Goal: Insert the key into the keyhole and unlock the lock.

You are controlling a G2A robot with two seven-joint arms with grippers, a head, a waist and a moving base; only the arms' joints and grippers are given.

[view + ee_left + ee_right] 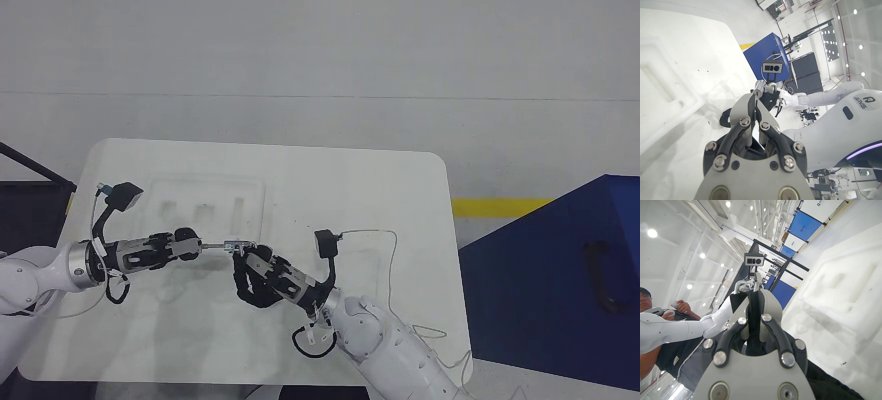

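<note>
Pinching key (213,244) in left gripper (754,103), tip at keyhole (757,93), mid-frame in left wrist view. Clamping lock (745,287) in right gripper (753,293). Judging both light, stiff, slick metal: holding key by bow, lock by its black strap, bracing against twist.

Both end effectors (755,103) (753,293) clamped, tips facing

Left end effector (754,108) pinching key (755,103), tip at keyhole (757,93), lock (760,87) gripped by right end effector (771,94)
</note>
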